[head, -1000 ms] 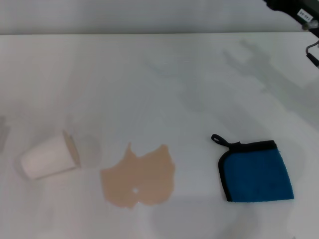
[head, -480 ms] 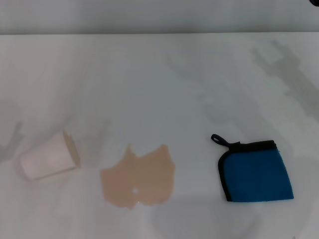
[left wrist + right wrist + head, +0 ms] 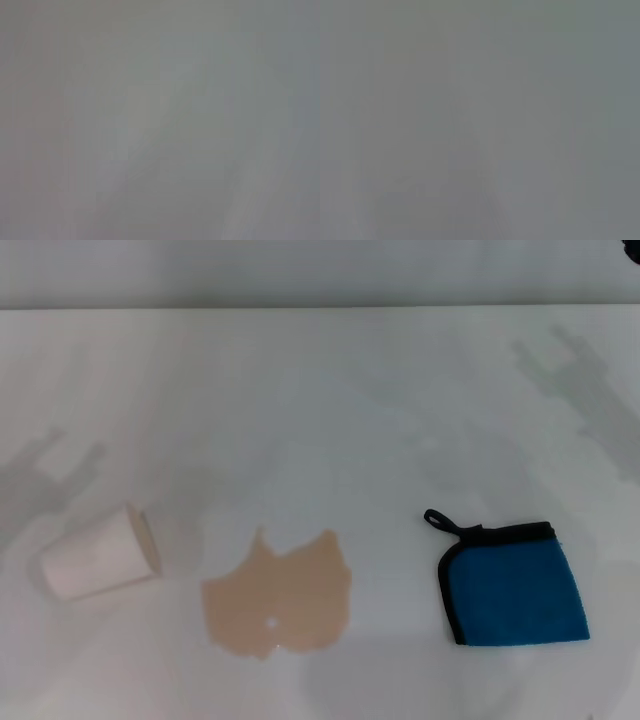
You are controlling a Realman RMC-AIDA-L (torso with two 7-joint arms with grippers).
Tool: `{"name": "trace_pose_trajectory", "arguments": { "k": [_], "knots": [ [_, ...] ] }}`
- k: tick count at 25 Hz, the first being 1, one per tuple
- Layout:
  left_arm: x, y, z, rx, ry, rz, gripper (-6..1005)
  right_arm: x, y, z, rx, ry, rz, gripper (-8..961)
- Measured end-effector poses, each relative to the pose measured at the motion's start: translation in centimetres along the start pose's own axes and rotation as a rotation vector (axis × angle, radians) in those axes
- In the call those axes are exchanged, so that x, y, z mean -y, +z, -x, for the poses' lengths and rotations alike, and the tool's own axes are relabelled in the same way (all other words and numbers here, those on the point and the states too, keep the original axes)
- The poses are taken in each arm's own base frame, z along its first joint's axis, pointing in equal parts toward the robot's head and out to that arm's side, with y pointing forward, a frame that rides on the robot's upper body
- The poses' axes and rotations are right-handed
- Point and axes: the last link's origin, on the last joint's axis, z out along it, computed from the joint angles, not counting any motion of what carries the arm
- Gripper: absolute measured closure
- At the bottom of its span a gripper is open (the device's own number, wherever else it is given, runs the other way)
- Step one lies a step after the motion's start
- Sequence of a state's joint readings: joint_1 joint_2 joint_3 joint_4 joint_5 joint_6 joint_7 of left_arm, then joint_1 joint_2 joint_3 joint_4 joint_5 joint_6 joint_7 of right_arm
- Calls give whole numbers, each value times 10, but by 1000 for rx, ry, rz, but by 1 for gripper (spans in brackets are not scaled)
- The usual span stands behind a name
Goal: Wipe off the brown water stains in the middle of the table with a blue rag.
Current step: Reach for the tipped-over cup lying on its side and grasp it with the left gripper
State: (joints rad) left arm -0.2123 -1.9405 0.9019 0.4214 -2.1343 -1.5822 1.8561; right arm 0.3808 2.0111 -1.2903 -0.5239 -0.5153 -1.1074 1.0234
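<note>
From my head camera I see the rag (image 3: 518,587) lying flat on the desk (image 3: 320,400) at about 4 o'clock from centre. It is a squarish bright blue cloth with black trim along its far and left edges, and its small black loop sticks out from the far-left corner, pointing toward 10 o'clock. The stain (image 3: 278,596) sits at about 7 o'clock, well apart from the rag: a flat tan puddle with a jagged, lobed far edge and a tiny white dot near its near side. A white cup (image 3: 98,556) lies on its side left of the stain, mouth facing the stain; I can't tell what is inside. Both hands are open.
</note>
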Motion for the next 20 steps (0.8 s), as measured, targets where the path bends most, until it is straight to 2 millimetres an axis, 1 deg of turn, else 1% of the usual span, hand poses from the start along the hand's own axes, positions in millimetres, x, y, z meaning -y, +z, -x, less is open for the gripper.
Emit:
{"name": "trace_pose_trajectory", "arguments": {
  "k": [5, 8, 11, 14, 17, 20],
  "knots": [
    [4, 25, -12, 259, -54, 20, 206, 2, -5, -2, -3, 5, -11, 114],
    [5, 30, -24, 421, -53, -7, 222, 5, -8, -1, 2, 7, -21, 114],
    [4, 33, -40, 549, -6, -40, 235, 7, -10, -1, 5, 10, -31, 114],
    [-3, 37, -56, 673, 119, -65, 233, 9, -11, -2, 2, 14, -40, 114],
    [-10, 44, -66, 784, 210, -69, 230, 9, -10, -1, 0, 13, -43, 114],
    [-17, 53, -71, 896, 249, -58, 229, 10, -10, -2, -1, 12, -46, 114]
  ]
}}
